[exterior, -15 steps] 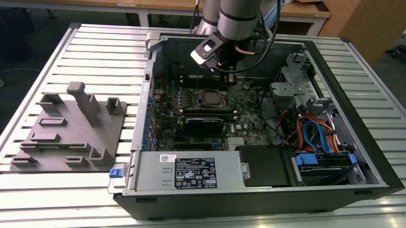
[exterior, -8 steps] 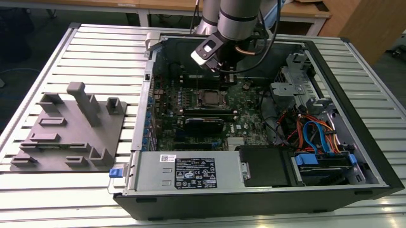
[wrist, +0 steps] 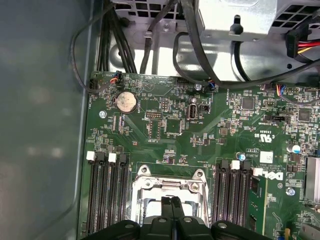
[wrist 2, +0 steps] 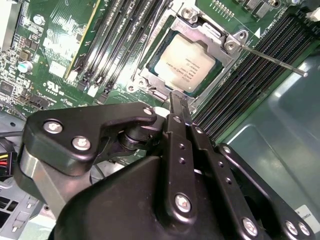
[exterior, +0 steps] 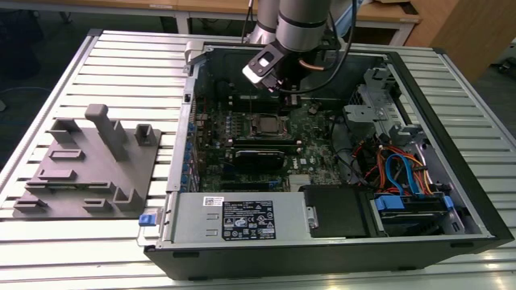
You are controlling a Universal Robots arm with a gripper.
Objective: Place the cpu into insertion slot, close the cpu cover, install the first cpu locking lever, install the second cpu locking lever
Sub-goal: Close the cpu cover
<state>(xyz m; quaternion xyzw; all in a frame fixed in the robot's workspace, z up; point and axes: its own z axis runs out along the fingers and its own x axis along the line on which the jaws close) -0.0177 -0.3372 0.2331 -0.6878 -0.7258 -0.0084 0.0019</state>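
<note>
Resting on a slatted table (exterior: 121, 60), an open case (exterior: 339, 263) is seen in the exterior view, with a grey fixture (exterior: 89, 175) laid beside it toward the exterior view's left. The arm (exterior: 303, 24) is extended down into the case from above, and the gripper (exterior: 282, 90) is hung over the green board (exterior: 315, 158), just by the slot (exterior: 253, 121). Long black memory slots (wrist: 107, 195) are set on both sides of the slot in the first wrist view.

The slot is filled. The cpu (wrist 2: 185, 64) is seated in it, and its dull metal top is shown flat through the window of the cover (wrist 2: 210, 34), which is folded down over the chip's edges. From one corner of the cover a thin lever (wrist 2: 272, 60) is stretched out over the memory slots, its tip well apart from the slot; whether it is latched cannot be told.

The gripper's fingers (wrist: 168, 207) are pressed together with nothing pinched between them. Their tips are placed at the cover's edge in both wrist views; whether contact is made cannot be told. A coin cell (wrist: 125, 101) is mounted elsewhere on the board, well apart from the slot.
</note>
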